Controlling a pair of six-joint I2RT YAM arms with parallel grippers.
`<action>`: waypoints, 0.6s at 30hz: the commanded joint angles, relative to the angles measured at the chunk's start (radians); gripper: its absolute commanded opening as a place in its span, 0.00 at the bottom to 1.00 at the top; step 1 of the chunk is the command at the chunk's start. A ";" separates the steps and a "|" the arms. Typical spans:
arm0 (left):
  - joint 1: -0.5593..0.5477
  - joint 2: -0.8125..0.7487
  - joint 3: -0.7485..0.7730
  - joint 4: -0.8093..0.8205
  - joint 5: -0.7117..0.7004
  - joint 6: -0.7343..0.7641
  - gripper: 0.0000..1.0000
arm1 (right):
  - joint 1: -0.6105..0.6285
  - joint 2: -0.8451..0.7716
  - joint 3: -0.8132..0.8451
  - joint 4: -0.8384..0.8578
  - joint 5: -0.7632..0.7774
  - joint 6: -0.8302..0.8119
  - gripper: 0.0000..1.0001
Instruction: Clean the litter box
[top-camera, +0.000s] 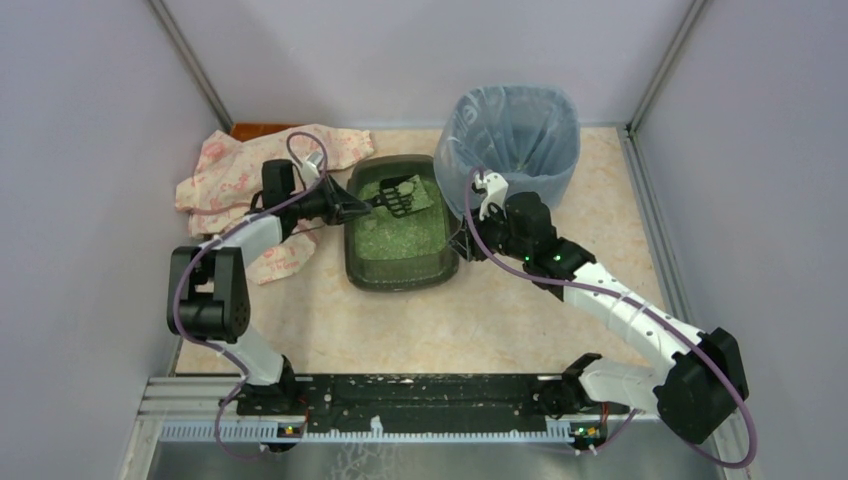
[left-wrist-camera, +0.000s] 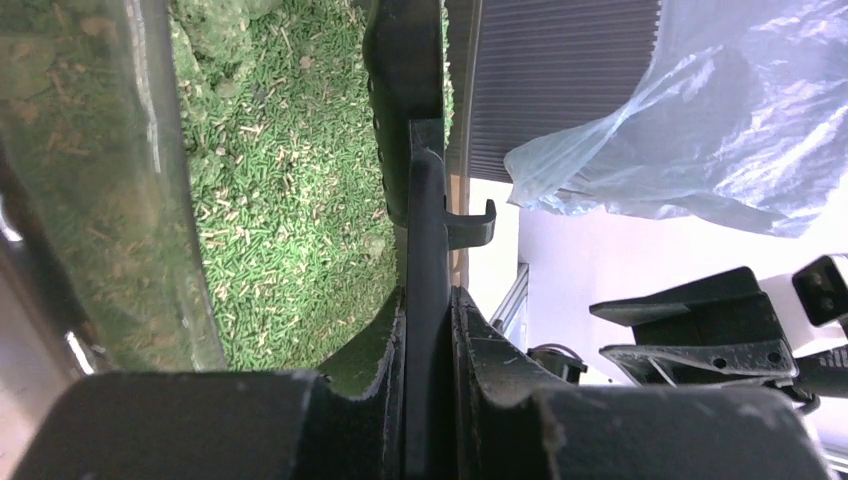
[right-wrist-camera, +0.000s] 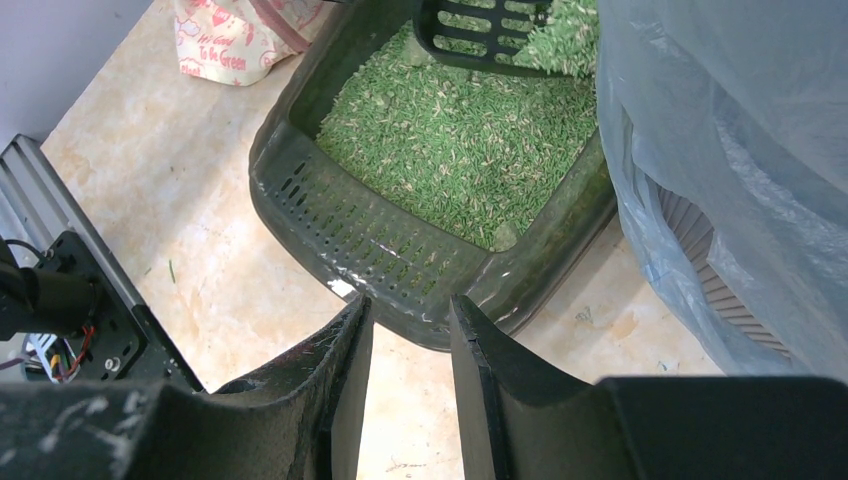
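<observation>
Scoop (top-camera: 402, 194) handle clamped in left gripper (top-camera: 352, 206) over litter box (top-camera: 400, 278), arm extended rightward, right gripper (right-wrist-camera: 410, 335) slightly apart, empty, beside box's right rim.

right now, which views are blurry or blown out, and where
Left wrist: litter sharp, left side smeared out of focus, wall below the bin bag washed out. Right wrist: litter box crisp, small glare on its near rim. Top external: even light, soft shadows.

In your left wrist view the scoop (left-wrist-camera: 426, 240) shows edge-on only, its head hidden. In your right wrist view the top edge cuts off the scoop and the litter box (right-wrist-camera: 400, 255), and the right edge cuts off the bagged bin (right-wrist-camera: 720, 150). From above, the right end effector (top-camera: 460, 244) is too small for you to read its fingertips.
</observation>
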 joint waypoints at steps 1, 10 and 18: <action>0.047 -0.055 -0.069 0.165 0.077 -0.074 0.00 | -0.006 -0.032 0.043 0.026 0.008 -0.009 0.35; 0.123 -0.089 -0.323 0.603 0.194 -0.300 0.00 | -0.006 -0.013 0.046 0.033 -0.005 0.002 0.35; 0.155 -0.040 -0.415 0.960 0.240 -0.478 0.00 | -0.005 -0.013 0.046 0.029 -0.012 0.011 0.35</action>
